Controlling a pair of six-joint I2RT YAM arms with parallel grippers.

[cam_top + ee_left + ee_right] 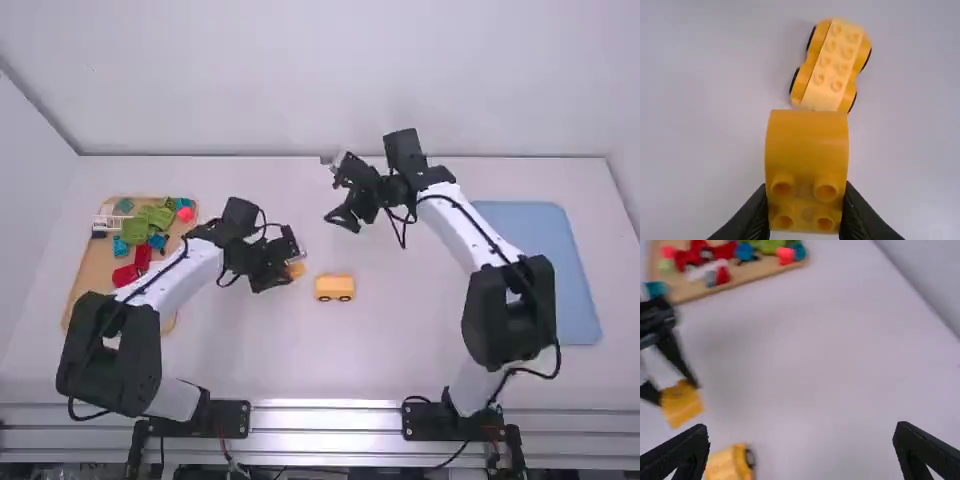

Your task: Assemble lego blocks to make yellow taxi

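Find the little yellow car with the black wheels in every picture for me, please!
High view: the yellow car sits near the table's middle, right of the left gripper.
Left wrist view: the yellow car is just past the block in the gripper.
Right wrist view: the yellow car is by one of the right gripper's fingers, partly cut off.
Shared landmark: the yellow block held by the left gripper.

- High view: bright, even light; faint shadows on the table point(400, 350).
- Left wrist view: soft shadow beside the yellow base point(832, 65).
- Right wrist view: blurred tray point(747, 283).
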